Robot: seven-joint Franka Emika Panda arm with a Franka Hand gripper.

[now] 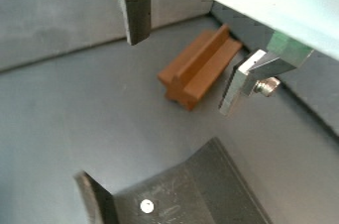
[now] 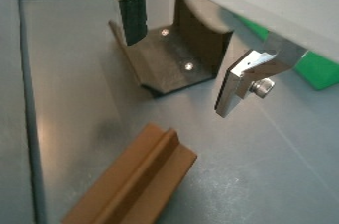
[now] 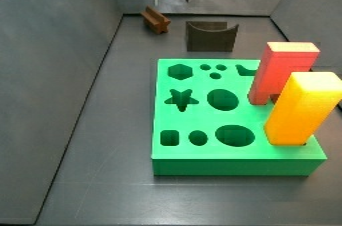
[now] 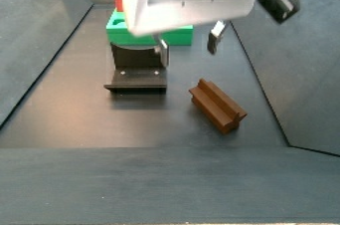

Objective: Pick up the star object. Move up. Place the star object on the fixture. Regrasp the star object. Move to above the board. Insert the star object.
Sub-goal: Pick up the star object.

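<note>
— Grey matte floor everywhere, walled by grey panels. Where are you over it?

— My gripper [image 1: 185, 55] hangs above the floor, jaws apart and holding nothing; its fingers [image 1: 135, 15] are silver plates with dark pads. In a side view my gripper [image 4: 190, 38] sits under the white head, between the fixture and the peg.

— And the star object?

— The star object [image 1: 199, 67] lies flat on the floor below my jaws, not touching them. Its grooved brown length shows plainly in a wrist view [image 2: 133, 183] and in a side view [image 4: 217, 105], but in a side view [image 3: 156, 20] it is only a small brown sliver by the far wall.

— The fixture?

— The fixture [image 2: 176, 50] stands near the peg, apart from it; that wrist view shows its curved notch and two pale screws.

— What do your wrist cameras miss?

— The board [image 3: 227, 120]: a side view shows its star, circle and hexagon holes, with a red block [image 3: 278, 70] and a yellow block [image 3: 299, 108] standing in it. My wrist catches only a green corner [image 2: 318, 69].
</note>
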